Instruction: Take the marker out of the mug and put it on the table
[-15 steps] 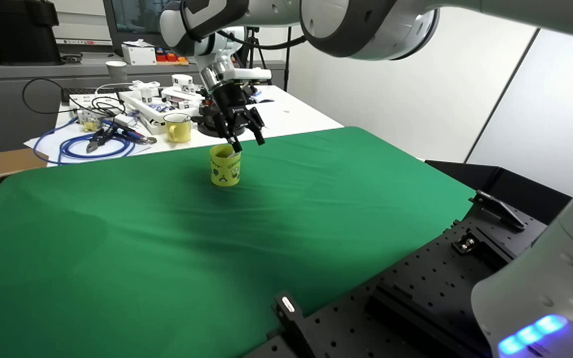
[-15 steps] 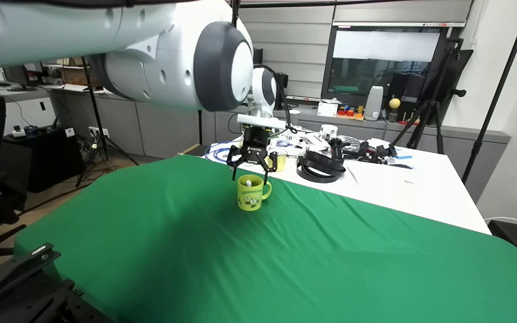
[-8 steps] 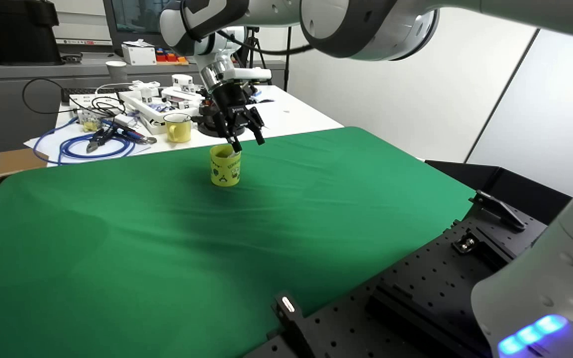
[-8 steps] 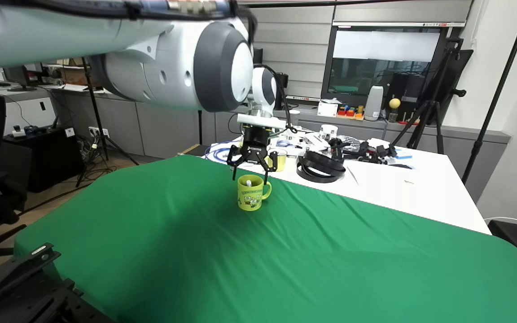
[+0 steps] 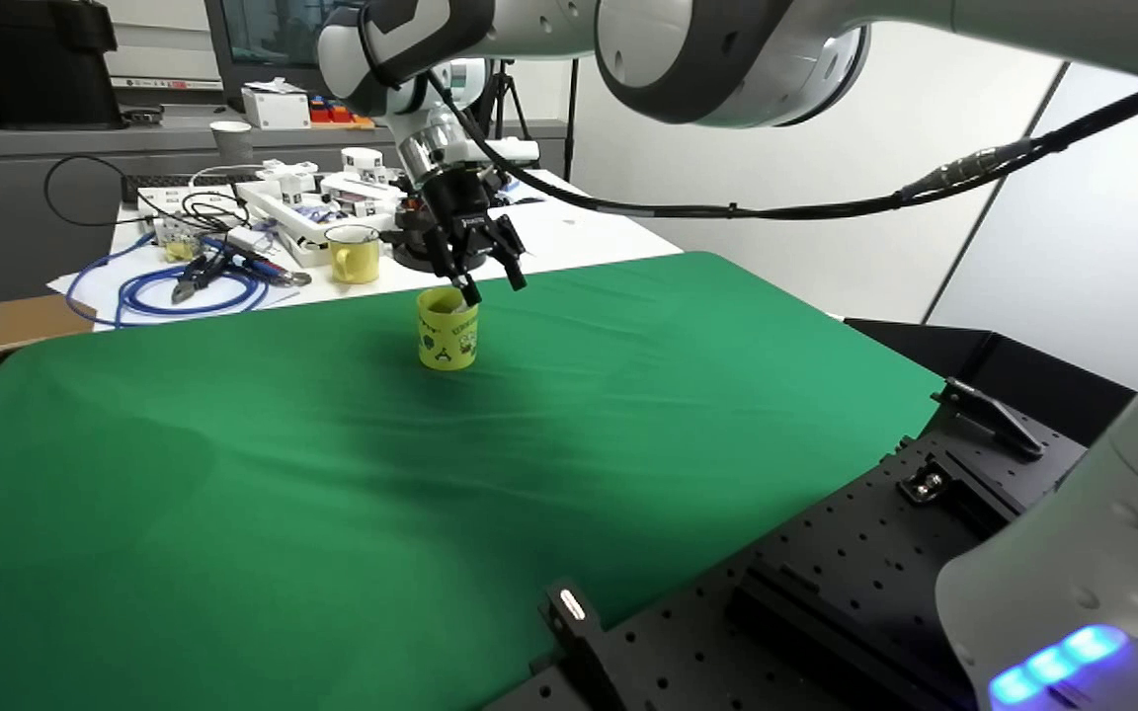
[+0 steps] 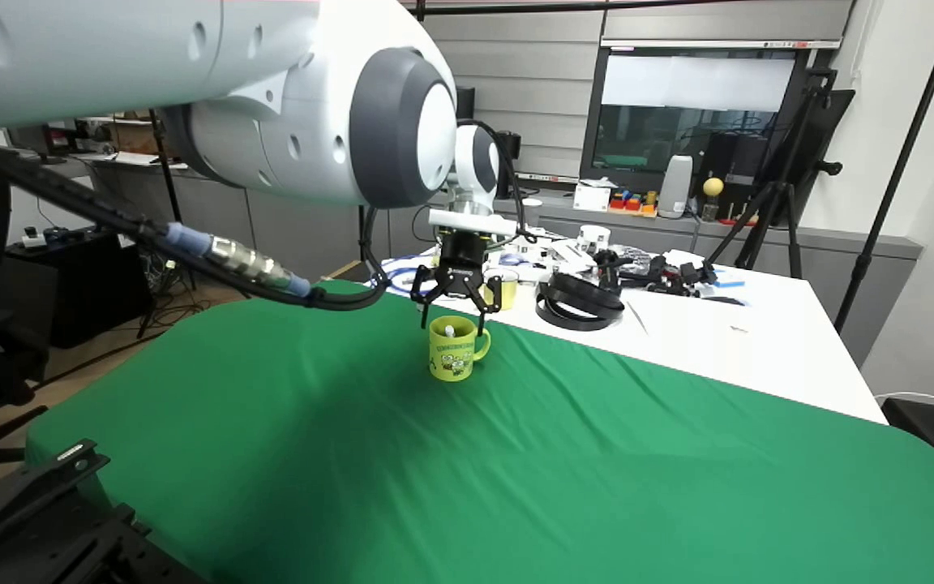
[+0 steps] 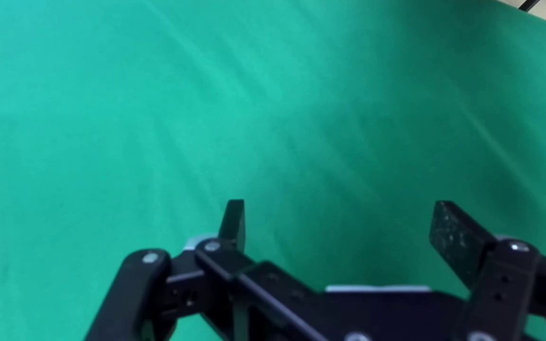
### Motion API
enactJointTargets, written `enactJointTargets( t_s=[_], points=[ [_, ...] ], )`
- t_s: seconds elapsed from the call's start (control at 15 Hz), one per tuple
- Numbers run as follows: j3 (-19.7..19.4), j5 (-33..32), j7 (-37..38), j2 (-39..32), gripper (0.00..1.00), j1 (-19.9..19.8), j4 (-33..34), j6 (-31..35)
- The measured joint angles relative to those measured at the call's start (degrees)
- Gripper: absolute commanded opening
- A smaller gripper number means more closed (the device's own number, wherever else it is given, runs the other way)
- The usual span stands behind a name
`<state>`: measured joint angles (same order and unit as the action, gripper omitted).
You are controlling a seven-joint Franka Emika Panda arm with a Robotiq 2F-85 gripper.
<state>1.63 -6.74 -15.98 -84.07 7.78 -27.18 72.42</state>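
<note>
1. Your marker (image 6: 449,331) is in the mug: in an exterior view its pale tip shows within the mouth, and the wall hides the rest of it.
2. That mug (image 6: 443,367), yellow-green with darker green markings, stands upright on the table (image 5: 628,444), whose green cloth lies in soft creases around it.
3. Your gripper (image 6: 452,328) hangs at the mug's mouth with its fingers spread wide. In an exterior view one fingertip shows on each side of the mouth, the one on the handle side just past the rim in the picture; you can't tell from here whether it touches.
4. In your wrist view the fingers come in from the bottom, well apart, with green cloth filling the gap between them.
5. Above, your arm (image 6: 297,130) reaches out over the table, and a black cable (image 5: 668,210) with a metal connector (image 6: 244,261) droops beneath it.
6. Past the table's far edge you have a white-topped desk (image 6: 759,349). On it are a yellow cup (image 5: 357,265), pliers (image 5: 186,286), a coiled blue cord (image 5: 184,310) and black bands (image 6: 584,292).
7. Nearest the camera in an exterior view, your robot base (image 5: 1083,553) shows glowing blue lights (image 5: 1053,667) beside a black perforated plate (image 5: 826,583).
</note>
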Motion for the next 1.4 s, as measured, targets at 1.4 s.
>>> enactJointTargets(
  t_s=[1.4],
  points=[
    [-0.8, -0.2, -2.2, 0.0, 1.0, 1.7, -0.4, 11.4]
  ],
)
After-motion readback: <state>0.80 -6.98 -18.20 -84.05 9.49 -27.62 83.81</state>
